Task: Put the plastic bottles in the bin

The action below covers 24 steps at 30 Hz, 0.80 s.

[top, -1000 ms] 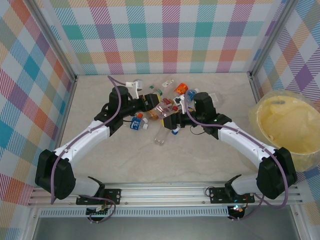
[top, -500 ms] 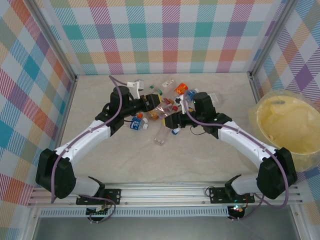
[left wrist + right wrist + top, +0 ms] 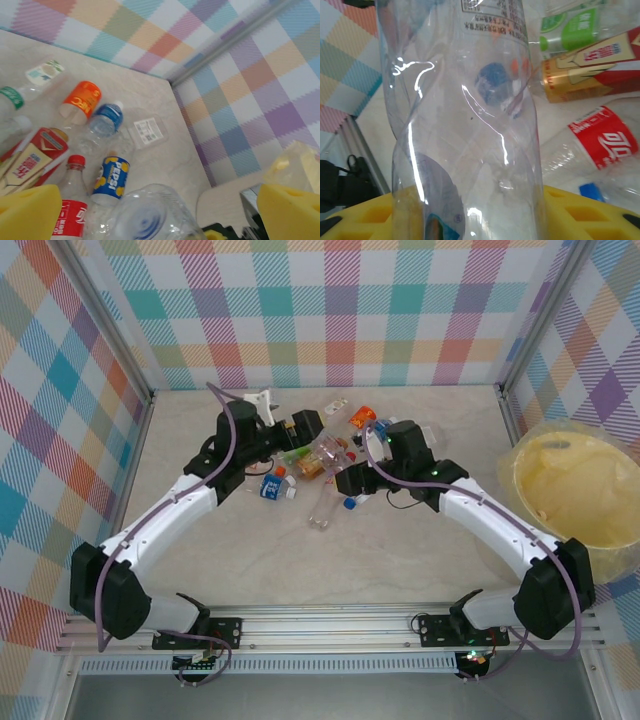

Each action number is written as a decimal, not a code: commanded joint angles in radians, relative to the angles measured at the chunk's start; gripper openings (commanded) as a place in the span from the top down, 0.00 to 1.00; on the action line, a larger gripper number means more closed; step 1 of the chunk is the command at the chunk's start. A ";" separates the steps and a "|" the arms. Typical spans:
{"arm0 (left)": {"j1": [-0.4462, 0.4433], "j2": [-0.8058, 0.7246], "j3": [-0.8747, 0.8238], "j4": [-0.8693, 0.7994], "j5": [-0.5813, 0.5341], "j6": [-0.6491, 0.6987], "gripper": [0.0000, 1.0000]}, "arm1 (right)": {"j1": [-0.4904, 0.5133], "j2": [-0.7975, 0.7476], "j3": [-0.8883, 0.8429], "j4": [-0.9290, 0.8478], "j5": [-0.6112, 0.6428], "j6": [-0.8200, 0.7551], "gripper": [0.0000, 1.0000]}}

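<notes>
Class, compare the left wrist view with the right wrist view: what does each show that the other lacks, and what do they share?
The left wrist view adds an orange-label bottle, a Pepsi bottle and the checked wall corner, beyond the open left gripper. The right wrist view adds a blue cap. Both share a clear bottle clamped in the right gripper, the red-and-cream label and a red-label bottle.

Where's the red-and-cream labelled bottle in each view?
Top external: red-and-cream labelled bottle, centre of the cluster.
Left wrist: lower left edge.
Right wrist: upper right, behind the clear bottle.
Shared landmark: red-labelled cola bottle lying beside it in both wrist views.
</notes>
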 commanded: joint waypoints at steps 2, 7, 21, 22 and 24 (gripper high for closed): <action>-0.007 -0.092 -0.002 -0.128 -0.306 -0.096 0.00 | -0.045 -0.071 0.063 -0.132 0.126 -0.087 0.52; 0.014 -0.108 -0.040 -0.337 -0.559 -0.223 0.00 | -0.109 -0.130 0.145 -0.226 0.270 -0.131 0.54; 0.022 -0.015 -0.027 -0.353 -0.521 -0.257 0.00 | -0.293 -0.157 0.559 -0.381 0.548 -0.281 0.54; 0.022 -0.014 -0.031 -0.342 -0.513 -0.254 0.00 | -0.307 -0.155 0.581 -0.403 0.587 -0.290 0.54; 0.022 -0.011 -0.036 -0.331 -0.506 -0.258 0.00 | -0.341 -0.155 0.623 -0.445 0.682 -0.290 0.54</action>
